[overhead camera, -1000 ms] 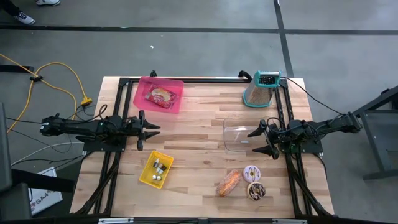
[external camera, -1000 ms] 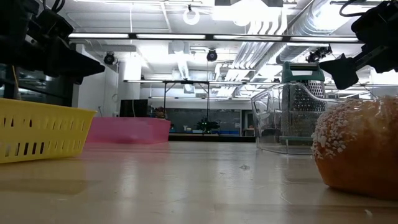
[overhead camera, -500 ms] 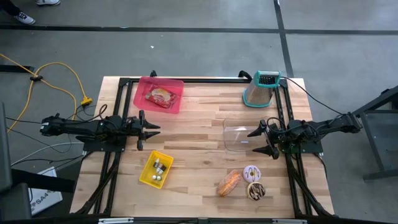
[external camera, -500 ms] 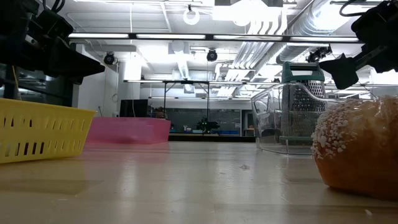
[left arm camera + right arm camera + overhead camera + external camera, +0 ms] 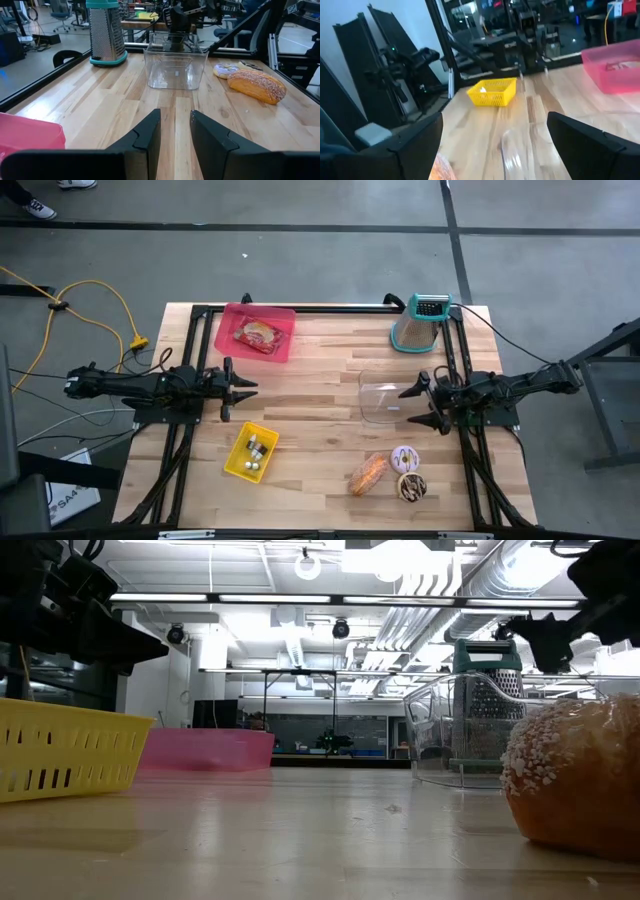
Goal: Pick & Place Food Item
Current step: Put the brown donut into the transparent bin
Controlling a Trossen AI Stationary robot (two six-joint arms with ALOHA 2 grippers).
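A sugared bread roll (image 5: 368, 473) lies on the wooden table near its front edge, with a pink-iced donut (image 5: 405, 457) and a chocolate donut (image 5: 411, 487) beside it. A clear plastic container (image 5: 382, 400) stands right of centre. My right gripper (image 5: 408, 408) hovers level just right of that container, fingers wide open and nothing between them (image 5: 495, 120). At the table's left side my left gripper (image 5: 245, 388) hangs level above the wood, its fingers a narrow gap apart and empty (image 5: 175, 112). The roll (image 5: 257, 85) rests on its underside.
A pink tray (image 5: 256, 332) holding a packet sits at the far left. A yellow basket (image 5: 251, 451) with small items stands near the front left. A metal grater (image 5: 420, 322) stands at the far right. Black frame rails (image 5: 330, 308) run along the table's edges.
My right gripper has tipped its fingertips a little upward, staying in the same place beside the clear container. Everything on the table lies as before.
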